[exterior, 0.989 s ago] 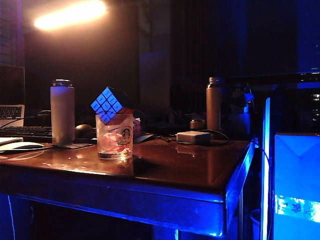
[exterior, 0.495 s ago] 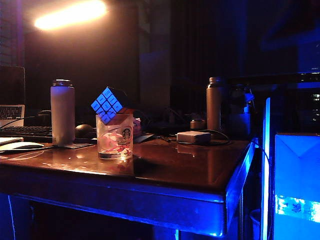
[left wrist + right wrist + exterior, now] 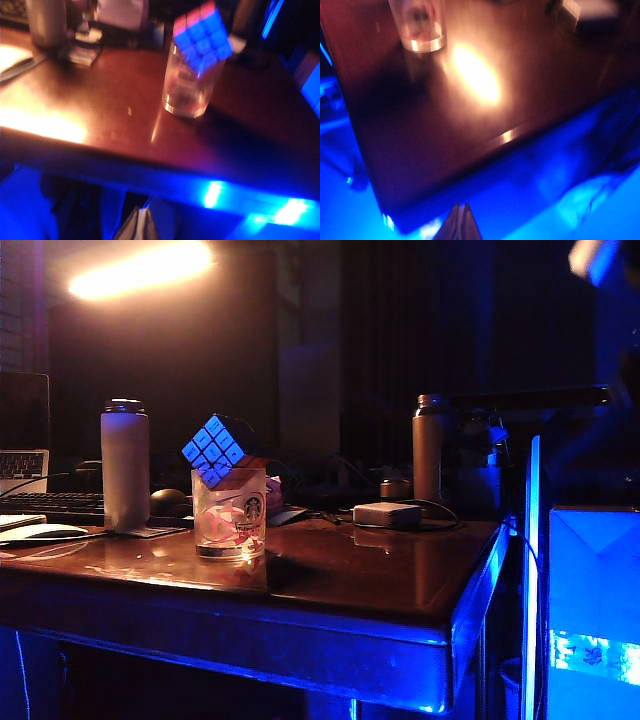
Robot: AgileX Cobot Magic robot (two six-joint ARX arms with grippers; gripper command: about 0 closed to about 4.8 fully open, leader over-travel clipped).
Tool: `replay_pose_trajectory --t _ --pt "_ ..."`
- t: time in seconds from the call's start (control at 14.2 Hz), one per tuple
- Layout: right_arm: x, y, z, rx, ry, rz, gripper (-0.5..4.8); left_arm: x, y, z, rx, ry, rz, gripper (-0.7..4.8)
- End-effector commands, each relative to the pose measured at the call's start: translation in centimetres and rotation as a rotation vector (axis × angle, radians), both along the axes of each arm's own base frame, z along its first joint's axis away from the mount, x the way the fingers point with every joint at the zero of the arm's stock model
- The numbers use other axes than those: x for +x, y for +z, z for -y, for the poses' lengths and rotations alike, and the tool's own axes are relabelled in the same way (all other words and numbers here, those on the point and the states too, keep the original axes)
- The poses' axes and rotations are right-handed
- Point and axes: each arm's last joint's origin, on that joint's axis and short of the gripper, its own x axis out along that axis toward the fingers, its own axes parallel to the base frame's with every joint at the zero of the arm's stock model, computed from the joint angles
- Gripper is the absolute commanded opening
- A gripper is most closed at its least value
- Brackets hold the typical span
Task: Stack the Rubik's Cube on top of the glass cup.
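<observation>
The Rubik's Cube (image 3: 213, 450) rests tilted, one corner down, in the mouth of the glass cup (image 3: 230, 512) on the brown table. The left wrist view shows the cube (image 3: 202, 37) on the cup (image 3: 189, 87) from off the table's front edge. My left gripper (image 3: 142, 208) is shut and empty there, far back from the cup. My right gripper (image 3: 460, 204) is also shut and empty, beyond the table's edge, with the cup (image 3: 417, 25) far across the tabletop. Neither gripper can be made out in the exterior view.
A tall white bottle (image 3: 125, 465) stands left of the cup, with a keyboard (image 3: 50, 505) behind it. A metallic bottle (image 3: 429, 445) and a flat grey box (image 3: 387, 514) sit at the back right. A blue-lit cabinet (image 3: 595, 610) stands beside the table's right edge.
The cube and cup have not moved. At the exterior view's top right, a blue-lit arm part has come down into view and the dark shapes on the right have shifted.
</observation>
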Motion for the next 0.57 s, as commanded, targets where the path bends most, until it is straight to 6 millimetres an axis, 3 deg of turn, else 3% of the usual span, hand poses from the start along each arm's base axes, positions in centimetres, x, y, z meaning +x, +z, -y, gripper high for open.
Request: replay_pose_trajectory --t 0.07,0.42,0.57 --pt "-0.2 -0.6 0.1 -0.009 -0.010 -0.033 -0.05 0.1 -0.3 0.0 0.031 -0.011 0.015 -0.03" --pt "-1.0 -3.4 0.6 -0.049 -0.025 -0.163 -0.05 0.1 -0.3 0.0 0.061 -0.017 0.025 -0.03" --pt "-1.1 -3.6 0.7 -0.037 -0.029 -0.156 -0.05 0.1 -0.3 0.0 0.061 -0.017 0.025 -0.03"
